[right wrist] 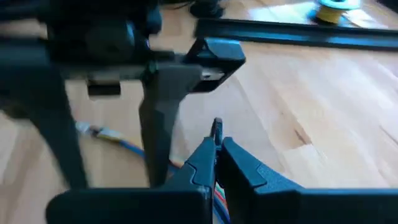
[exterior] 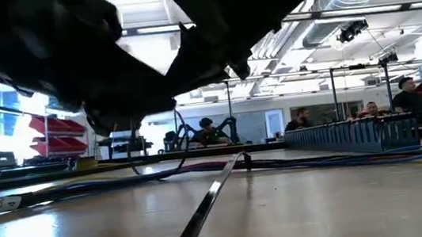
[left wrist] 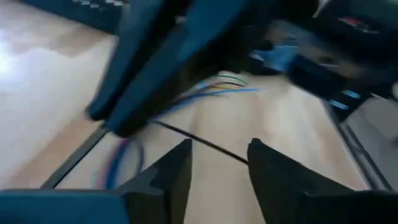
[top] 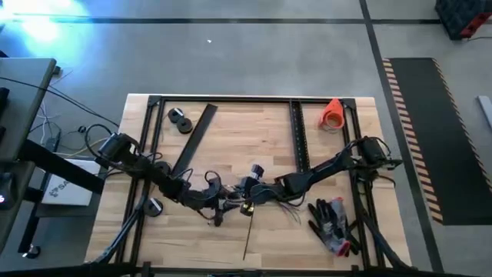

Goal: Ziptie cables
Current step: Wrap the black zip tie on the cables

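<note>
Right pincer (right wrist: 216, 146) (fingers closed) pinches a thin black zip tie.

left end effector (left wrist: 217, 163) fingers spread, right end effector (right wrist: 217, 144) fingers pinched together, both meeting mid-table

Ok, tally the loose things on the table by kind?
Long flat black strips: 2
Small black round rolls: 2
Pale round roll: 1
Orange cone: 1
Black-and-red glove pile: 1
Bunch of thin cables: 1
Thin black zip tie: 1
Total: 9
</note>
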Motion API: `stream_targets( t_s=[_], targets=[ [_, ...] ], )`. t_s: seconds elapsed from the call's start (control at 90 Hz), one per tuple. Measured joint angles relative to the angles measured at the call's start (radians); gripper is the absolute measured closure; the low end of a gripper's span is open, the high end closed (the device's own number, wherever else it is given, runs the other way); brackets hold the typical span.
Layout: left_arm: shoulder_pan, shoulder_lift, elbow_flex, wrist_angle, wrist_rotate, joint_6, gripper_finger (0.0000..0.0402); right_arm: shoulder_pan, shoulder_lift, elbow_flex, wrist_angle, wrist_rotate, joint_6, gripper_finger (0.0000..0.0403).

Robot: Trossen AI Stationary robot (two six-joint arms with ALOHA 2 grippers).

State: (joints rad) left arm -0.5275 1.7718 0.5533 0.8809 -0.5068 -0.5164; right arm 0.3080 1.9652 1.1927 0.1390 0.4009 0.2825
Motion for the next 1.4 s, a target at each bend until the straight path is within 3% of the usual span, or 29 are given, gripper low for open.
stream_targets(
  t_s=[0.156, 0.356, 0.556, 0.933, 1.4],
  targets=[
    [-0.068, -0.059, 0.000, -0.030, -0.131, 0.076, 0.0256, 0.000, -0.002, 0.000, 0.000, -0.116, -0.082, 0.0403],
    [-0.109, -0.129, 0.000, -0.216, -0.285, 0.127, 0.0263, -0.031, -0.018, 0.000, 0.012, -0.251, -0.153, 0.0403],
    [-0.087, -0.103, 0.000, -0.269, -0.270, 0.108, 0.0253, -0.063, -0.018, 0.000, 0.042, -0.348, -0.160, 0.0403],
    [-0.060, -0.080, 0.000, -0.237, -0.234, 0.129, 0.0254, -0.061, -0.018, 0.000, 0.046, -0.365, -0.160, 0.0403],
    [-0.059, -0.079, 0.000, -0.233, -0.206, 0.127, 0.0394, -0.059, -0.018, 0.000, 0.037, -0.339, -0.152, 0.0376]
  ],
)
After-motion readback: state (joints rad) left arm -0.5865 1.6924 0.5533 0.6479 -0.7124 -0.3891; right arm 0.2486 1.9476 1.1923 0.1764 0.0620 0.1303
